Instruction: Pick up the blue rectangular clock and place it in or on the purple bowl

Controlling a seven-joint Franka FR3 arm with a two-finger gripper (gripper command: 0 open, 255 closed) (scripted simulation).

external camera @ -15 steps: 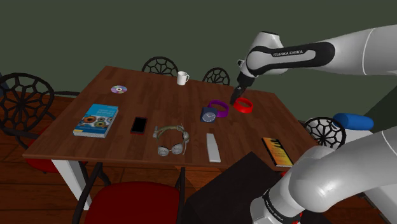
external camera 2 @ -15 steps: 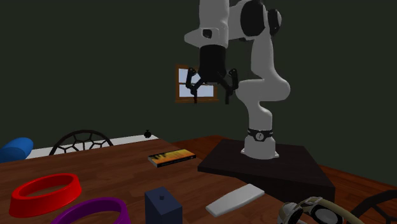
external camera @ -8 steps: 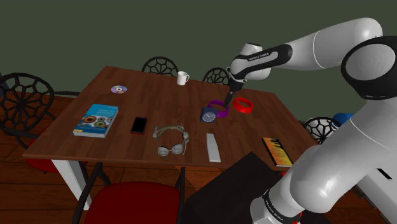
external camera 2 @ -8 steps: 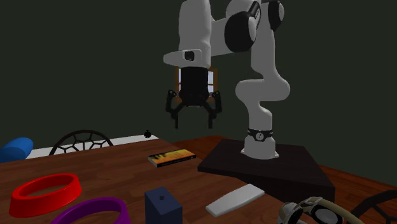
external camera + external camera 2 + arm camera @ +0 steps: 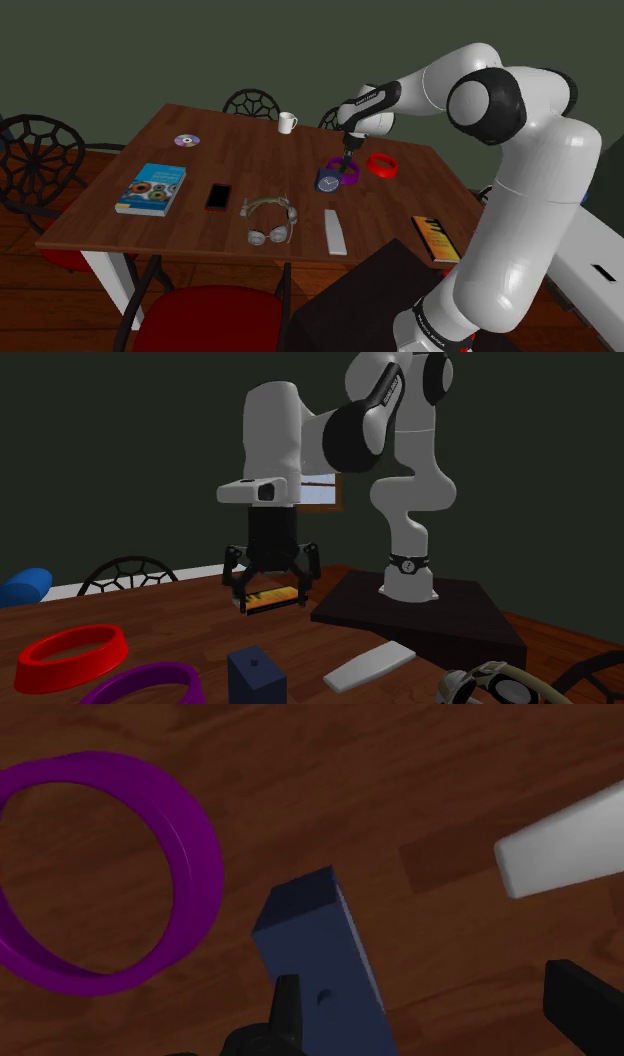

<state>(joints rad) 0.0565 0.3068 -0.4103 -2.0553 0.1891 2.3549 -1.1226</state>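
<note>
One white arm rises from the stand at the shoulder view's lower right and bends up and left over the wooden tabletop; its black claw hangs low over the purple bowl, too small there to read how it stands; the blue clock stands upright on the tabletop just at the bowl's left rim; a red bowl lies just right of the purple one; further left lie headphones, a red phone, a book and a disc; a white mug stands near the far edge; a flat white bar lies near the front edge.

From the second exterior view, the claw hangs above the tabletop, spread apart with nothing clasped; an orange book shows behind it; the clock, a dark blue box with a small knob on top, stands in the foreground between the purple bowl at its left and the white bar at its right, apart from the claw.

Through the wrist view, the two fingers stand wide apart; the clock sits close against one of them, well off the middle of the gap; whether that finger touches it cannot be told; the purple bowl lies just beside the clock, and the white bar's end lies nearer the other finger.
</note>
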